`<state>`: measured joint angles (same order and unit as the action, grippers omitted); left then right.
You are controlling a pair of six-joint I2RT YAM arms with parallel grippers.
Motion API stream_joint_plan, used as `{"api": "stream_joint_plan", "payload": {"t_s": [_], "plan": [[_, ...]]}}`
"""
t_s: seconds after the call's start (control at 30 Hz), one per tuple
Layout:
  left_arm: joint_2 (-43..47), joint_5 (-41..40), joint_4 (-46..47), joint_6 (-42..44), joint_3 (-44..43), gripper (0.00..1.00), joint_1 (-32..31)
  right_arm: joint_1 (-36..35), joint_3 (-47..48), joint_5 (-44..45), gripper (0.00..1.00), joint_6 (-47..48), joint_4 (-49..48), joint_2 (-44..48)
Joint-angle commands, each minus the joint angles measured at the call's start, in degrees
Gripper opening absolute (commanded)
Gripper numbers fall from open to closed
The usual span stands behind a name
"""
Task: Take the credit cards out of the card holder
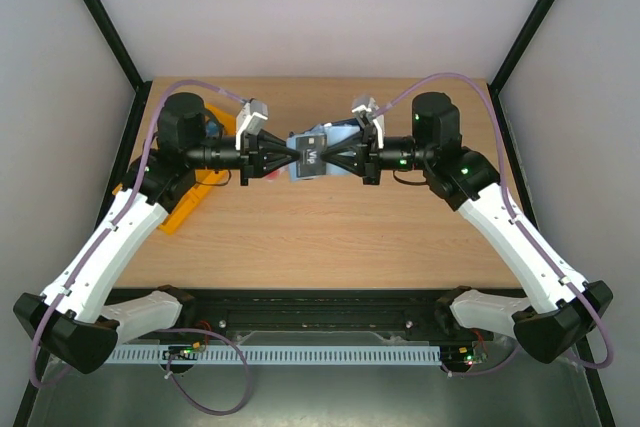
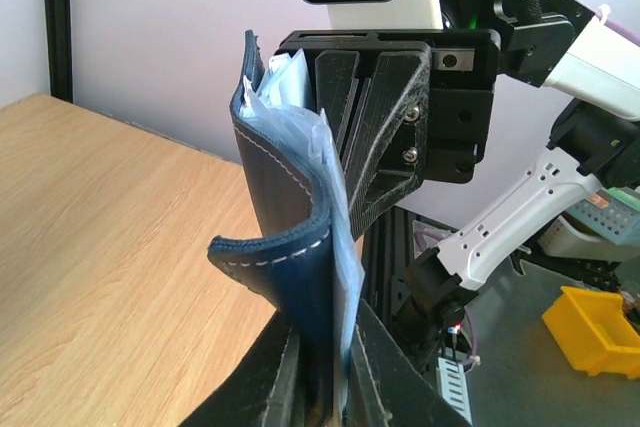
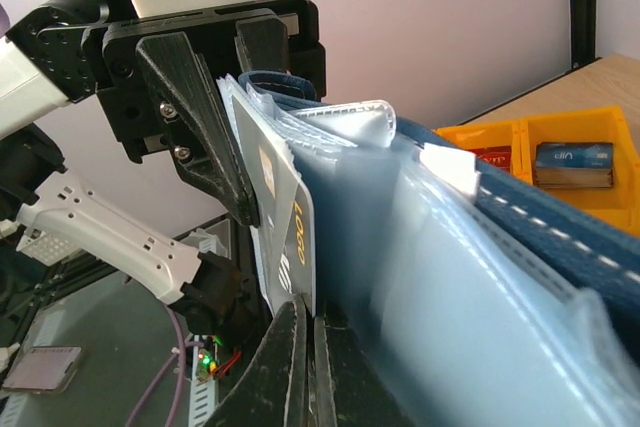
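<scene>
The left gripper [image 1: 291,158] and right gripper [image 1: 336,159] face each other, the left pinching the card holder [image 2: 285,209] between them and the right pinching a grey card, apparently to pull it out.

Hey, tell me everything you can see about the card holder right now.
The card holder is a navy, leather-looking folding wallet with pale stitching and clear bluish plastic sleeves inside. It is spread open, cover curling, pinched at one edge by the left pincer. A grey card sits in a sleeve, pinched by the right pincer.
</scene>
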<state>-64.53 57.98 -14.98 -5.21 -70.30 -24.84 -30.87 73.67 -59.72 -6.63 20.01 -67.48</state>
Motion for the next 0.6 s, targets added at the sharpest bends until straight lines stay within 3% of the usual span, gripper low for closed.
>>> {"api": "stream_joint_plan", "payload": {"t_s": [0.0, 0.17, 0.23, 0.33, 0.57], "plan": [[0.9, 2.75, 0.79, -0.01, 0.07, 0.14, -0.12, 1.74, 2.09, 0.68, 0.02, -1.02, -0.04, 0.6], [1.05, 2.63, 0.71, -0.24, 0.17, 0.23, -0.12, 1.7, 2.62, 0.63, 0.02, -0.09, 1.16, 0.48], [1.01, 2.5, 0.66, -0.15, 0.17, 0.18, -0.08, 1.71, 2.57, 0.81, 0.02, 0.13, 1.38, 0.77], [1.08, 2.35, 0.69, -0.1, 0.25, 0.03, -0.06, 1.69, 2.97, 1.27, 0.02, 1.05, 2.57, 0.82], [1.51, -3.07, -0.06, 0.05, 1.31, 0.02, 0.06, 2.73, 1.84, 5.87, 0.02, 6.43, 9.18, 2.53]]}}
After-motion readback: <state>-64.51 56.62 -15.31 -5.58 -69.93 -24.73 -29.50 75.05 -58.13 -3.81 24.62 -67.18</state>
